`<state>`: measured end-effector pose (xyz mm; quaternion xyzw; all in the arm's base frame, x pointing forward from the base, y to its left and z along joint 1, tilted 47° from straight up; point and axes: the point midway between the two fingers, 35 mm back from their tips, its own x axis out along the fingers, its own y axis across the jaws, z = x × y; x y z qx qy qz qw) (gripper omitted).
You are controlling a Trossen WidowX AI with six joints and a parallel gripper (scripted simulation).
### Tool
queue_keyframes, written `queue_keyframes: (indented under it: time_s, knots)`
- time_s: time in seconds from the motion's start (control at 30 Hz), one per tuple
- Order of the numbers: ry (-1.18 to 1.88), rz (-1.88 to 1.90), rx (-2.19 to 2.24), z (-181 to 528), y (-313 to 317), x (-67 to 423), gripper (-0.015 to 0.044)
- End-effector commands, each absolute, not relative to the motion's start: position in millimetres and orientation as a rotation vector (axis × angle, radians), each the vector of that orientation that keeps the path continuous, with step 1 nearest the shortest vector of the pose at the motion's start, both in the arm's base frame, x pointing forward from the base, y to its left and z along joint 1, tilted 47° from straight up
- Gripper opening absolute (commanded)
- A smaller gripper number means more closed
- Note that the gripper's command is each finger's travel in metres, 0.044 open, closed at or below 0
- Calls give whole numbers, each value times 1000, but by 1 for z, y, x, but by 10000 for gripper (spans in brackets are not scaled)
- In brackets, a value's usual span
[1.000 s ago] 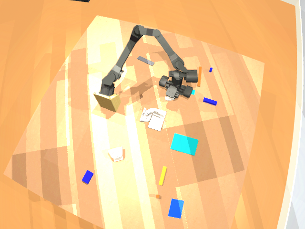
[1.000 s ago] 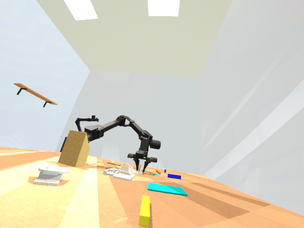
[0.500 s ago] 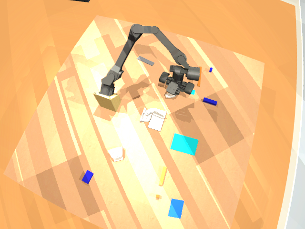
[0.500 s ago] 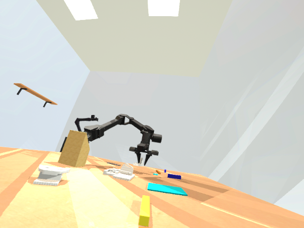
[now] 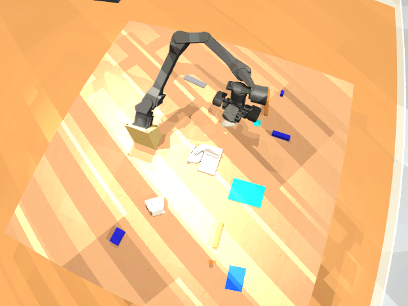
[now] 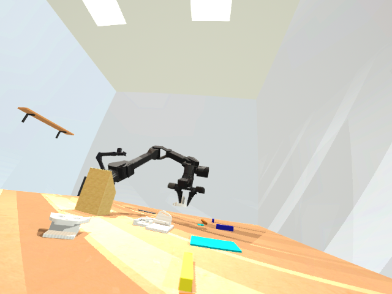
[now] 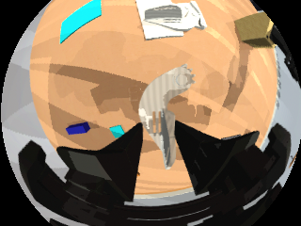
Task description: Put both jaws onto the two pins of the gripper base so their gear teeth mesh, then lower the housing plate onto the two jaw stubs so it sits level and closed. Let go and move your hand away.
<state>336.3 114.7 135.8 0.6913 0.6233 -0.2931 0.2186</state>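
Note:
My gripper (image 5: pixel 231 120) (image 6: pixel 184 203) (image 7: pixel 157 124) is shut on a white curved jaw (image 5: pixel 227 123) (image 6: pixel 178 204) (image 7: pixel 152 96) and holds it above the table. In the wrist view the jaw's toothed end points away from the fingers. The white gripper base (image 5: pixel 208 165) (image 6: pixel 159 228) (image 7: pixel 149 31) lies flat on the table. The other white jaw (image 5: pixel 211 150) (image 6: pixel 163 217) (image 7: pixel 162 12) lies on or against it, its broad face upright; I cannot tell how it sits on the pins. The white housing plate (image 5: pixel 154 205) (image 6: pixel 66 218) stands apart, nearer the exterior camera.
A tan block (image 5: pixel 145 136) (image 6: pixel 95 193) (image 7: pixel 254 29) is under the arm's base. A cyan plate (image 5: pixel 247 192) (image 6: pixel 214 243) lies beside the gripper base. A blue bar (image 5: pixel 280 135) (image 6: pixel 225 227), a yellow bar (image 5: pixel 218 234) (image 6: pixel 187 269) and a blue block (image 5: pixel 117 236) lie farther out.

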Motion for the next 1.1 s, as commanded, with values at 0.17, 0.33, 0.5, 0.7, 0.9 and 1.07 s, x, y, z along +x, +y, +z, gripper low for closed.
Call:
queue_keyframes:
  time_s: [0.17, 0.33, 0.5, 0.7, 0.9, 1.07]
  knots:
    - [1695, -994, 2021, 118, 96, 332, 134]
    - [1669, -1114, 2087, 107, 85, 328, 134]
    - [1638, -1237, 2151, 95, 74, 323, 134]
    - [1593, -1392, 2228, 82, 62, 316, 134]
    - [1538, -1553, 2301, 68, 50, 307, 134]
    - [1485, -1692, 2360, 58, 41, 299, 134]
